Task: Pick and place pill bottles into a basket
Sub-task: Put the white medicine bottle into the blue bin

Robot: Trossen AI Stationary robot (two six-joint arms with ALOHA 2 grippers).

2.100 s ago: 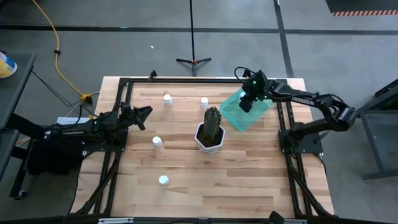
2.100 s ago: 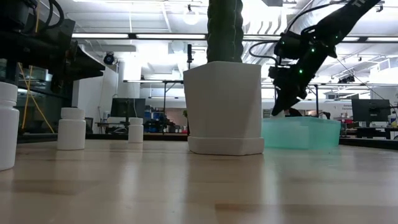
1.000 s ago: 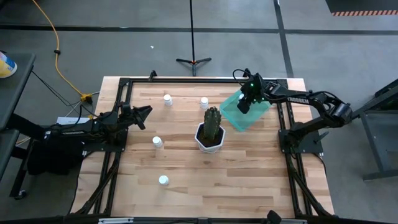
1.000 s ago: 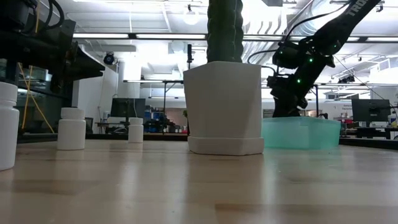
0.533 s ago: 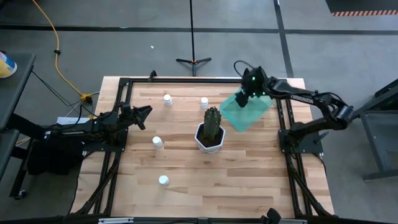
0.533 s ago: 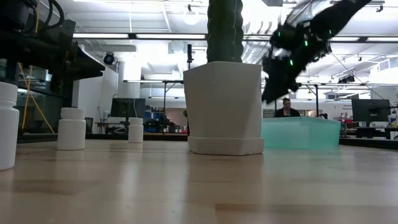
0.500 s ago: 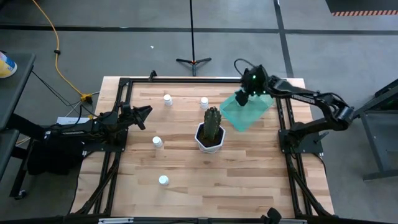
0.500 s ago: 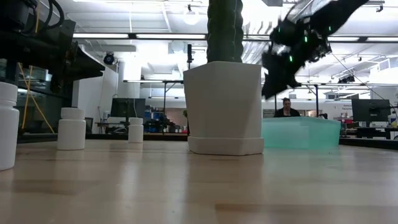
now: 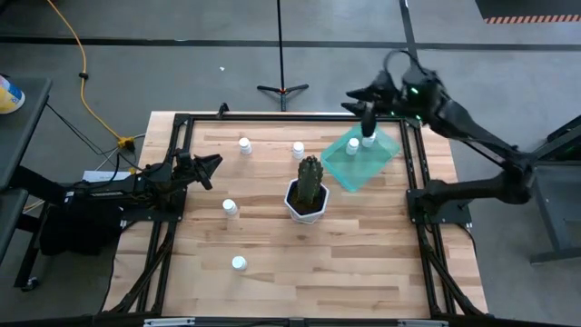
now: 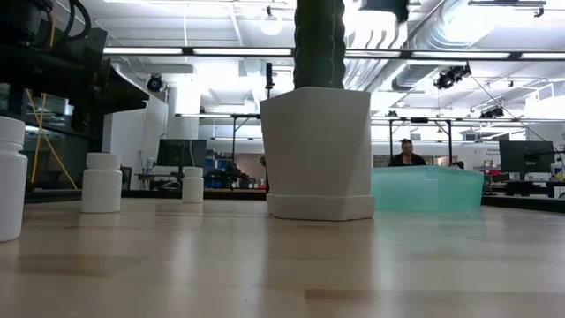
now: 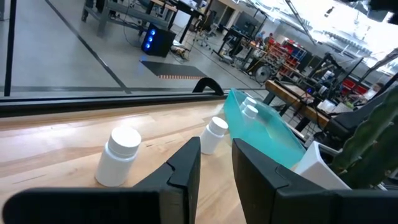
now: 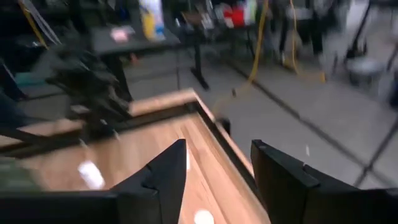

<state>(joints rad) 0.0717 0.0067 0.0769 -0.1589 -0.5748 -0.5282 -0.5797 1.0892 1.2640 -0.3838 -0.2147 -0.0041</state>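
The teal basket sits at the table's far right and holds two white pill bottles. Four more bottles stand upright on the table on their bases: two at the far side, one at mid-left and one nearer the front. My right gripper is open and empty, raised high above the basket's far edge. Its fingers show apart in its wrist view. My left gripper waits open at the table's left edge, as its wrist view also shows.
A white faceted pot with a green cactus stands mid-table, just left of the basket, and fills the middle of the low view. A black frame runs around the tabletop. A person sits in the room far behind.
My right gripper has risen out of the basket, gone up and toward the table's far edge, and almost left the low view. The two bottles in the basket now show uncovered. The basket has stayed in place.
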